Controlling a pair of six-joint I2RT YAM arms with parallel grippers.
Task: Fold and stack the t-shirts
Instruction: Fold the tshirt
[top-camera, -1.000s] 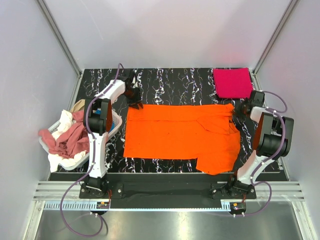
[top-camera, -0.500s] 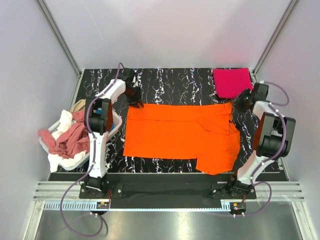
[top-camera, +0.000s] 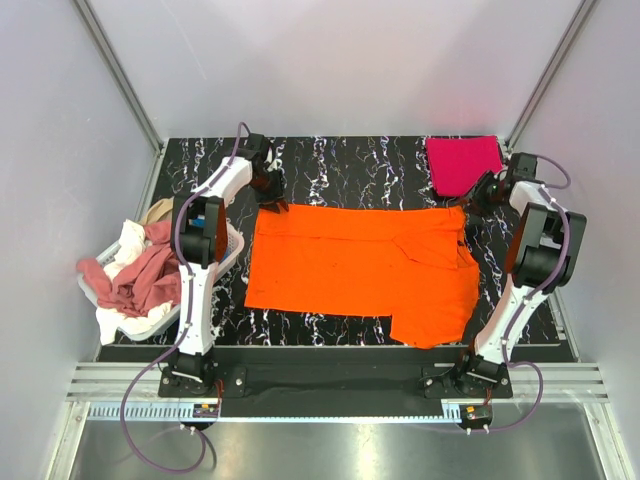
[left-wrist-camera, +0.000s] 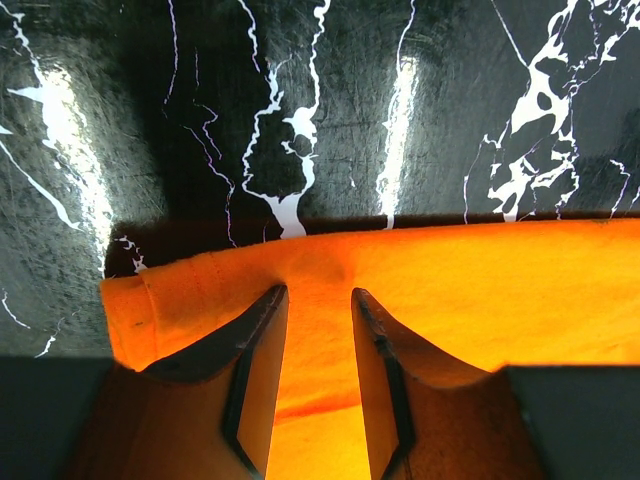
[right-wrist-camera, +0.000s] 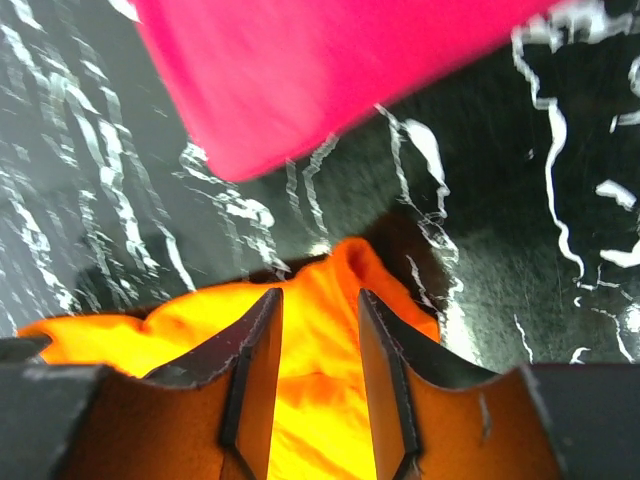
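A bright orange t-shirt (top-camera: 360, 265) lies spread flat on the black marble table (top-camera: 350, 170). My left gripper (top-camera: 271, 199) is at its far left corner, and its jaws are part open over the puckered orange hem (left-wrist-camera: 318, 275). My right gripper (top-camera: 478, 196) is at the far right corner, its jaws part open at a raised peak of orange cloth (right-wrist-camera: 350, 265). A folded crimson-pink t-shirt (top-camera: 463, 165) lies at the far right corner of the table, just beyond the right gripper; it also shows in the right wrist view (right-wrist-camera: 300, 80).
A white-and-blue basket (top-camera: 232, 246) stands at the table's left edge. It holds a dusty rose-red shirt (top-camera: 140, 275), a white one (top-camera: 125, 242) and a tan one (top-camera: 157, 210). Grey walls close in the sides and back.
My right gripper has moved away from me, onto the orange shirt's far right corner. The shirt's far edge has shifted slightly. The left gripper has barely moved.
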